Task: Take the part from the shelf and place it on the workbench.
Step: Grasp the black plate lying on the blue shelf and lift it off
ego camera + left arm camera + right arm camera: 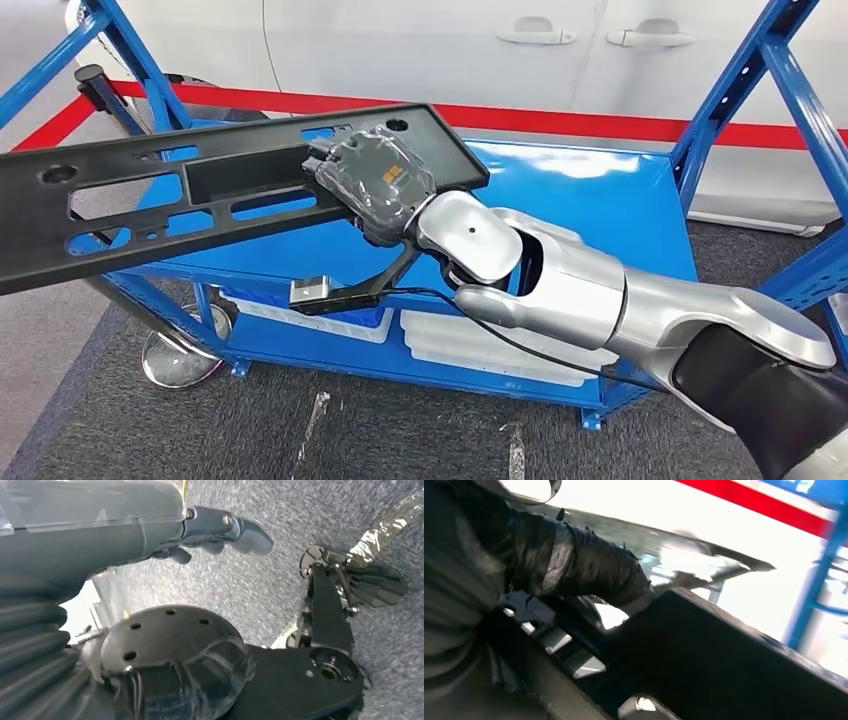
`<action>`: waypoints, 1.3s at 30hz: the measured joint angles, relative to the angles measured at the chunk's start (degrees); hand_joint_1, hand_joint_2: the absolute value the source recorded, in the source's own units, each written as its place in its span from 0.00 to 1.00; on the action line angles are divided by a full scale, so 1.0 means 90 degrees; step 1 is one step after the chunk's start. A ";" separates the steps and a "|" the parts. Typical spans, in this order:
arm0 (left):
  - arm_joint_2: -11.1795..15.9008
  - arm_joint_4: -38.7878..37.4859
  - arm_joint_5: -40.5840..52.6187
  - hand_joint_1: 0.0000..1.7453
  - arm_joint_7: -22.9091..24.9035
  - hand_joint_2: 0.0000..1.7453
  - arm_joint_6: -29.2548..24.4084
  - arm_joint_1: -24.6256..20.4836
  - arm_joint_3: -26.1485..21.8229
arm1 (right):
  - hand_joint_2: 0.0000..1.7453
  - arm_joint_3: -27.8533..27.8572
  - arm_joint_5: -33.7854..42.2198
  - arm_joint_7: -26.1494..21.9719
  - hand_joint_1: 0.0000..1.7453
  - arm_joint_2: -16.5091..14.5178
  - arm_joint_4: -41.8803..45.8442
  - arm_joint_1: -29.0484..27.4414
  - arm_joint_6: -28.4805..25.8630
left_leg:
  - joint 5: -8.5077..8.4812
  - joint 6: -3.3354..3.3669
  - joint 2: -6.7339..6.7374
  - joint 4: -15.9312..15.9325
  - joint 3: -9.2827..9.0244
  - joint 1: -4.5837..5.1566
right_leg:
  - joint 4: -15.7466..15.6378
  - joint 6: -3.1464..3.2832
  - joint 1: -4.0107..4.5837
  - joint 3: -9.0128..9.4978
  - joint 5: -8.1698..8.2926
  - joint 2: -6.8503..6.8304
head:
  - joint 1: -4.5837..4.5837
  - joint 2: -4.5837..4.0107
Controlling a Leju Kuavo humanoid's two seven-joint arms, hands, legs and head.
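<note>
One long black plastic part (190,195), flat panel with several cut-out slots and round holes, held up in the air above the blue shelf (610,215), slanting from low at the left of the head view to high at the right end; right hand (375,180) wrapped in clear film, grasping the part near its right end, fingers clamped over the panel's edge; one silver right arm (590,290) reaching in from lower right, one black cable running along it; right wrist view shows the film-covered thumb (589,572) pressed across the dark part (734,660), picture blurred; one black bracket with a small silver block (318,292) hanging under the hand, touching or apart from the part I cannot tell; shelf frame of blue slanted uprights, blue top deck bare and glossy; lower level carries two white trays (480,345) side by side; one round chrome base (180,355) on the grey carpet (400,430) by the shelf's left leg; behind the shelf one red stripe (600,125) and a white car body with two door handles (540,36); left hand (220,530) hanging over grey carpet, holding nothing, fingers open and extended with the thumb sticking out.
</note>
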State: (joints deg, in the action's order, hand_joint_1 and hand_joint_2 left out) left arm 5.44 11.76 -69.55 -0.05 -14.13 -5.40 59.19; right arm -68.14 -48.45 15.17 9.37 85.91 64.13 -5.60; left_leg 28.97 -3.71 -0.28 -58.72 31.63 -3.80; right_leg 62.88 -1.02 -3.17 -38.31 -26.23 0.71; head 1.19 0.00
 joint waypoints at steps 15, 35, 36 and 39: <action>0.0073 -0.0024 0.0110 0.00 -0.0149 1.00 0.0009 -0.0041 0.0005 | 1.00 -0.0022 -0.0191 0.0029 1.00 0.0044 0.0010 -0.0113 0.0043 | -0.0484 0.0992 0.0018 -0.0189 0.0539 0.0587 | -0.0274 0.0231 0.0356 0.0422 -0.0159 0.0005 | 0.0019 0.0000; 0.0037 -0.0027 0.0182 0.00 -0.0075 1.00 0.0038 -0.0044 0.0033 | 1.00 -0.0016 -0.0308 0.0032 1.00 0.0107 0.0040 -0.0163 0.0025 | 0.0461 0.0366 0.0017 -0.1165 0.0735 0.0326 | -0.0184 0.0222 0.0171 0.0152 0.0068 -0.0042 | 0.0014 0.0000; 0.0037 -0.0027 0.0185 0.00 -0.0064 1.00 0.0038 -0.0042 0.0041 | 1.00 -0.0016 -0.0319 0.0031 1.00 0.0107 0.0040 -0.0170 0.0027 | 0.0618 0.0349 0.0017 -0.1542 0.0903 0.0322 | -0.0183 0.0225 0.0174 0.0151 0.0069 -0.0042 | 0.0011 0.0000; 0.0035 -0.0027 0.0185 0.00 -0.0028 1.00 0.0040 -0.0033 0.0053 | 1.00 -0.0018 -0.0353 0.0029 1.00 0.0106 0.0040 -0.0181 0.0032 | 0.0426 0.0367 0.0016 -0.1537 0.0882 0.0321 | -0.0181 0.0224 0.0177 0.0152 0.0071 -0.0037 | 0.0012 0.0000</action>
State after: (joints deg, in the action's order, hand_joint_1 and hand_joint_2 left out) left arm 5.75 11.52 -67.89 -0.30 -13.78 -5.69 59.67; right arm -68.30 -51.62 15.43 10.33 86.27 62.51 -5.31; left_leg 32.80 -0.40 -0.13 -72.56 39.56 -0.91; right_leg 61.25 1.00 -1.58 -36.94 -25.59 0.38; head 1.30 0.00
